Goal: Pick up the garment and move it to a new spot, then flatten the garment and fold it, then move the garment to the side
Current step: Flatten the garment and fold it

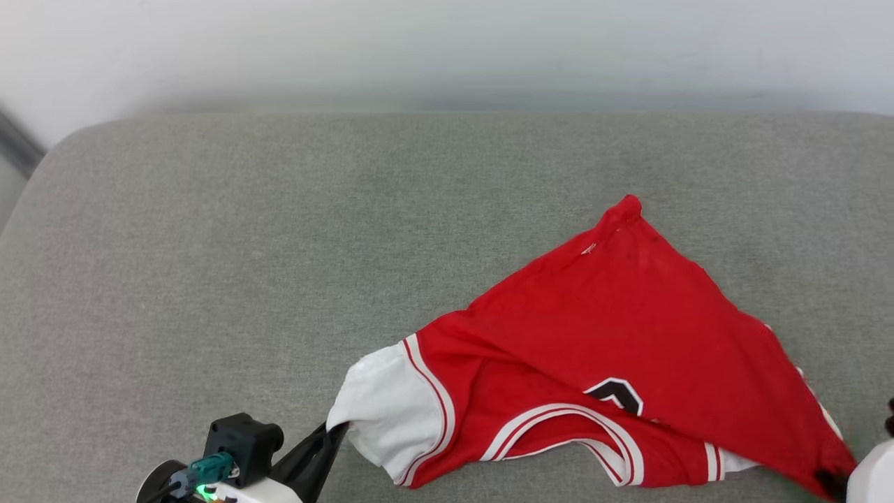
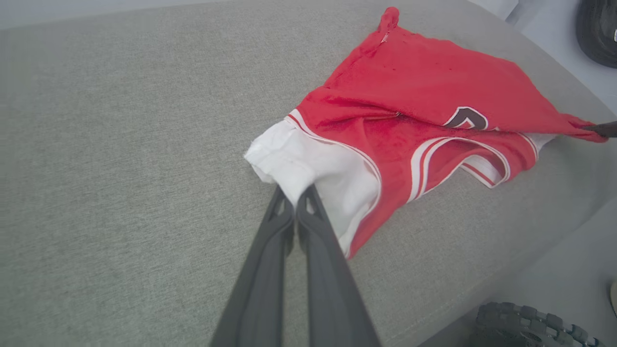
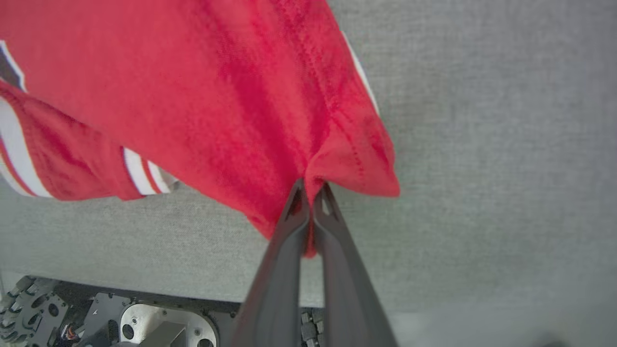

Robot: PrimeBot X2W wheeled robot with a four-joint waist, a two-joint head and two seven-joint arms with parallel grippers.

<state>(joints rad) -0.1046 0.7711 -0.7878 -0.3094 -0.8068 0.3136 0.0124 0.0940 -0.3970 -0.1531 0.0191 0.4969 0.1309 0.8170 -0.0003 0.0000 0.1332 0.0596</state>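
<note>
A grey fabric-covered surface (image 1: 209, 279) spreads wide around the garment (image 1: 614, 314), with a pale wall (image 1: 447, 49) beyond the garment's far side. The garment lies toward the near right part of the surface, in a rough triangle. One red corner peaks at the far side, and the near edge is drawn out between the two end effectors. A red layer is folded diagonally over the rest and hides part of a black numeral (image 1: 618, 395) edged in white. Just nearer than the numeral curves the red-and-white striped trim (image 1: 580, 426) of the neck opening. The white sleeve (image 1: 384, 412), edged with the same stripes, forms the garment's left end. Below the garment's near edge, past the rim of the surface, the right wrist view shows the robot's wheeled base (image 3: 144, 323). The left wrist view shows a knobbly tyre (image 2: 525, 323) there too. The left end effector (image 2: 294, 197) is at the garment's left end. Its two dark fingers are pressed together on the edge of the white sleeve, and the cloth bunches at the tips. The right end effector (image 3: 311, 185) is at the garment's right end. Its fingers are closed tight on a red corner of the hem, and the fabric puckers where it is pinched. In the head view its dark tips show at the garment's lower right corner.
</note>
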